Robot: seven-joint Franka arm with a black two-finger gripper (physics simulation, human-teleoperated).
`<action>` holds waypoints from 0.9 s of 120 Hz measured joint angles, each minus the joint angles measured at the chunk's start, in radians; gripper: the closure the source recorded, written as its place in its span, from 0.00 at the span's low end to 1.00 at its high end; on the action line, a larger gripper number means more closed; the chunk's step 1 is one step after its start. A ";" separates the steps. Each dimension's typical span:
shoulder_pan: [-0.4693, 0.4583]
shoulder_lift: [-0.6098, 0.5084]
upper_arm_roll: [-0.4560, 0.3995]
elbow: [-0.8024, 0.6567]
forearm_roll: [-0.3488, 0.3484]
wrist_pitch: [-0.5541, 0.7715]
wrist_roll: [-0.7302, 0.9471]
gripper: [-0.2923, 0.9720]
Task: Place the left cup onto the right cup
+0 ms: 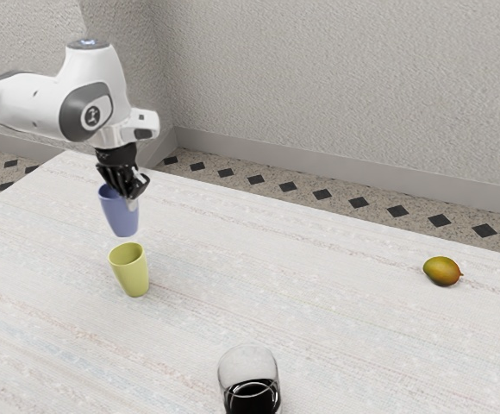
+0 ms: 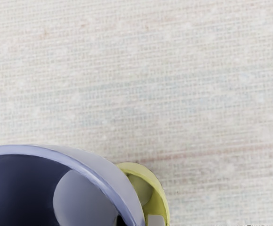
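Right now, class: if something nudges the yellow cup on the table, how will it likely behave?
The yellow cup stands upright, seemingly empty and narrower at its base, so it probably tips easily. Its walls look stiff, likely keeping shape. Tipped onto the flat table, it could roll in a curve.

We see a pale table (image 1: pixel 319 285) with a fine woven grain running across its top. A yellow-green cup (image 1: pixel 129 269) stands upright on it toward the exterior view's left, mouth up. A mango (image 1: pixel 442 271) lies well apart, near the exterior view's right edge. At the near edge stands a clear glass vessel (image 1: pixel 249 381), dark in its lower half.
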 joint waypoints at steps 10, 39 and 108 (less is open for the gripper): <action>0.000 -0.023 -0.001 -0.041 0.002 0.008 -0.042 0.85; 0.006 -0.037 -0.011 -0.092 0.005 0.050 -0.143 0.85; 0.002 -0.027 -0.020 -0.132 0.004 0.116 -0.278 0.85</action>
